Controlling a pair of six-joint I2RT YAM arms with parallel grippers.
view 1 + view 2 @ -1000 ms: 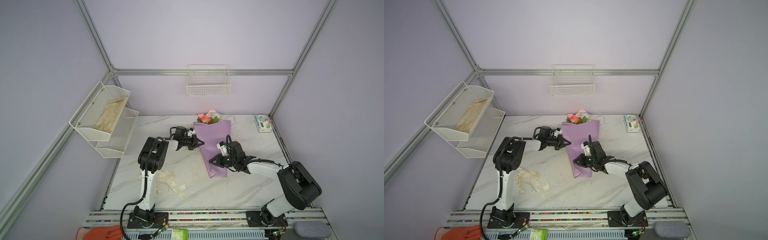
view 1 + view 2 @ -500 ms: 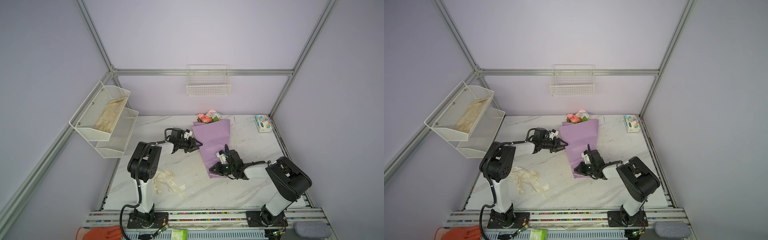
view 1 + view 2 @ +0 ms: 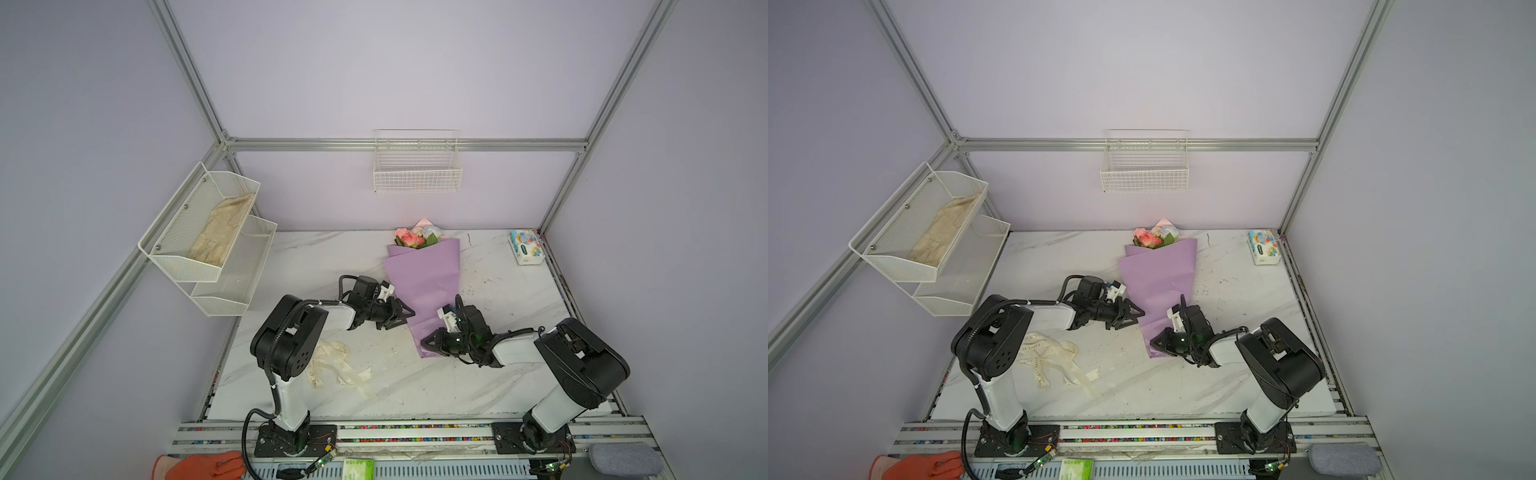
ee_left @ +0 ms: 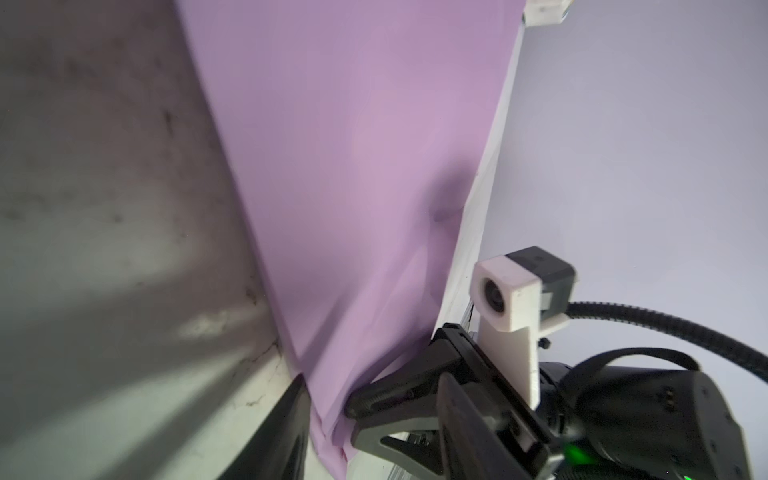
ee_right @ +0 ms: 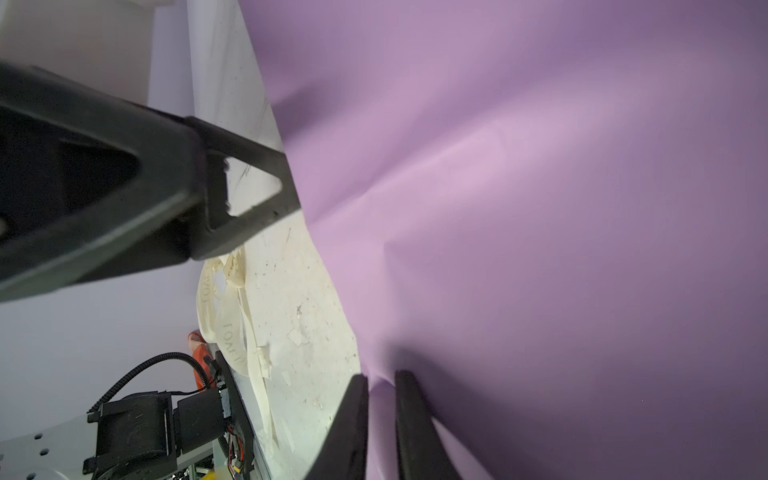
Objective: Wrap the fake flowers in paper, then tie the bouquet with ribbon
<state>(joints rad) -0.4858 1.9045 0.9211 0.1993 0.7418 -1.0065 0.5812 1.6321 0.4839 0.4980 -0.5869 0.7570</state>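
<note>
Left pincer (image 3: 401, 318): released. Its jaws stand apart with the tips at the left edge of the paper wrap (image 3: 424, 278). A second ago it was clenched at that same edge, so it has just let go.

Right pincer (image 3: 428, 344): clenched on a fold of the wrap at its narrow foot. The right wrist view shows purple paper nipped between the two fingers (image 5: 357, 415). Over the last second it has slid from higher on the wrap down to this foot.

Bouquet (image 3: 1158, 274): lies flat on the table (image 3: 498, 374) between the two pincers. The foot is in the right pincer. The flowers (image 3: 415, 237) lie well beyond both, at the far end of the wrap, and it has hardly shifted.

Ribbon (image 3: 336, 365): a loose cream heap on the table behind and below the left pincer, beside that arm's upright. It is well apart from the bouquet and from both pincers, and nothing holds it.

What the change means: only the right pincer now holds the bouquet, and the left one is free. My guess is that the left was freed to grip the wrap's left edge again lower down.

Progress: no ribbon is round the wrap yet, so the tying proper has not begun.

Risk: one pinch at the foot may let the wrap spring open.
</note>
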